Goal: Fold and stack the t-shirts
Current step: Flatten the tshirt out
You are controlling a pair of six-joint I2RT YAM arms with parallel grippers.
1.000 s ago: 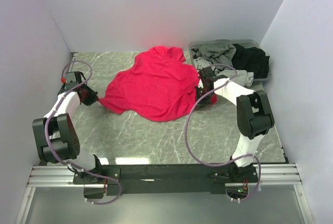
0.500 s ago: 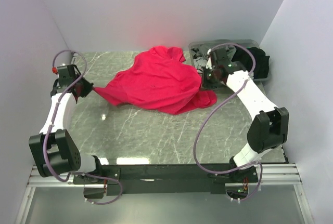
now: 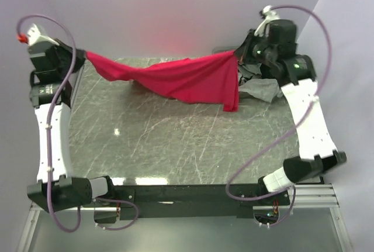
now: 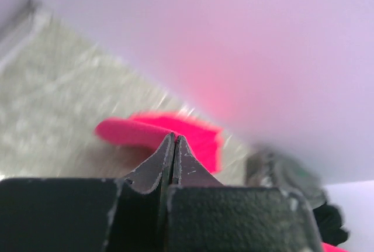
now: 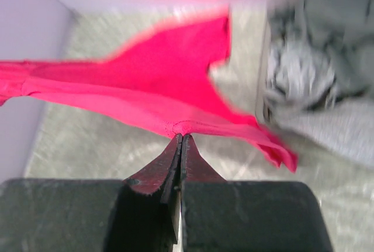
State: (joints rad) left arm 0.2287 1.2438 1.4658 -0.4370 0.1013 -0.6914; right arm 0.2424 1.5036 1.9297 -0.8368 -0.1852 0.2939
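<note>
The pinkish-red t-shirt (image 3: pixel 187 79) hangs stretched in the air above the marble table (image 3: pixel 175 141), sagging in the middle, with a flap drooping at its right end. My left gripper (image 3: pixel 83 58) is raised at the far left and shut on the shirt's left end. My right gripper (image 3: pixel 238 55) is raised at the far right and shut on the shirt's right edge. In the right wrist view the red cloth (image 5: pixel 163 82) bunches at the shut gripper (image 5: pixel 182 137). In the left wrist view a red fold (image 4: pixel 158 132) lies at the shut gripper (image 4: pixel 174 138). A grey t-shirt (image 3: pixel 260 90) lies under the right arm.
The grey tub (image 3: pixel 222 49) at the back right is mostly hidden behind the right arm and the red shirt. Crumpled grey cloth (image 5: pixel 315 71) fills it in the right wrist view. White walls stand close behind and on both sides.
Both arms have risen and spread apart, lifting the red shirt off the table and pulling it taut between them. Before, it lay crumpled on the marble.
</note>
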